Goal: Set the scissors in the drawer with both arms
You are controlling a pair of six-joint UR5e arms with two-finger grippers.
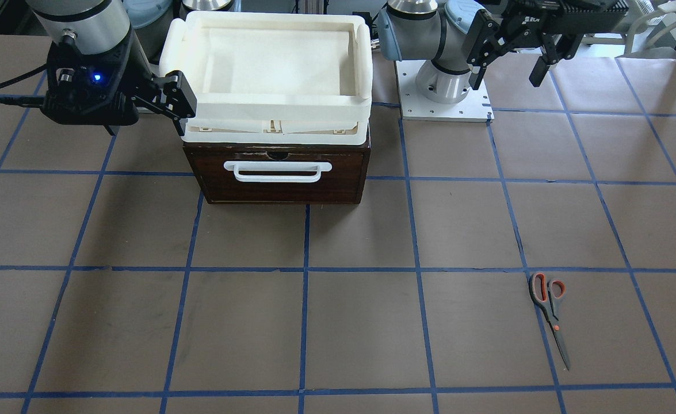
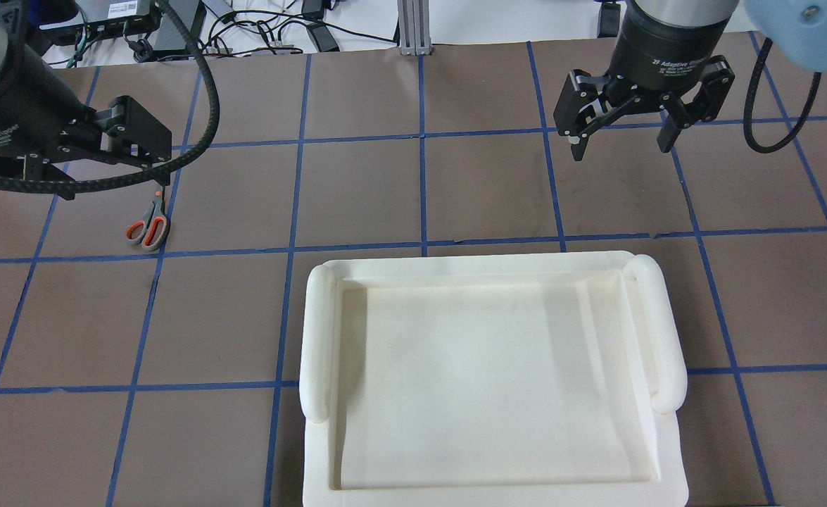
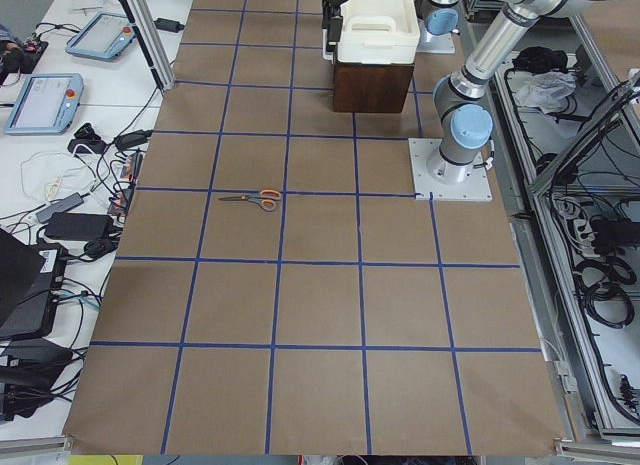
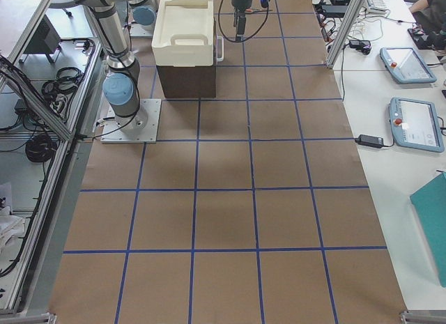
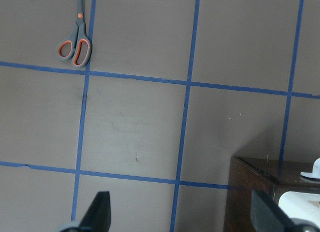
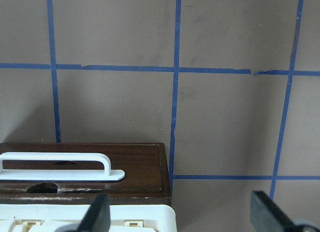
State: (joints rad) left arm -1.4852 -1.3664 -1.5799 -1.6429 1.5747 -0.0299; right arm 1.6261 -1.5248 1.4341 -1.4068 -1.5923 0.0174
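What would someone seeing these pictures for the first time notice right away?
A white foam tray sits on top of a dark wooden drawer that is closed, at the robot's side of the table. A pair of scissors lies alone, flat on the table, off on the robot's left and well away from the drawer. The left arm and the right arm hang on either side of the tray, jaws open and empty.

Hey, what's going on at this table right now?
Nothing is held yet. The scissors lie flat on the table on the robot's left side, away from the drawer, which is shut with a white foam tray on top. The left hand and right hand both hang open above the table.
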